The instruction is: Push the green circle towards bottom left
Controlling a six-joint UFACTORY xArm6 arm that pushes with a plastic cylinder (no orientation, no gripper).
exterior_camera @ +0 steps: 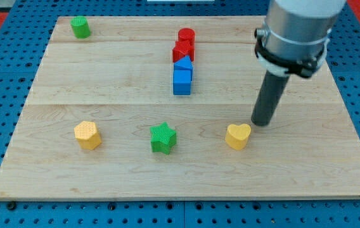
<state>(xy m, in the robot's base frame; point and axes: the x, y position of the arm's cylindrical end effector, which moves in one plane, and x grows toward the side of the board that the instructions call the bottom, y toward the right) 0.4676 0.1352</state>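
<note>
A: Where is my tip (262, 123) on the pale wooden board (104, 76)?

B: Down at the view's right, just beside the yellow heart-shaped block (237, 136), on its upper right.

A: And the green circle block (80, 27)?

B: Far off, at the view's top left corner.

A: The rest?

B: A red cylinder block (186, 36), red star block (181, 51), blue triangle block (184, 65) and blue cube block (182, 82) form a touching column at top centre. A yellow hexagon block (87, 135) and green star block (163, 138) sit along the bottom, well apart.
</note>
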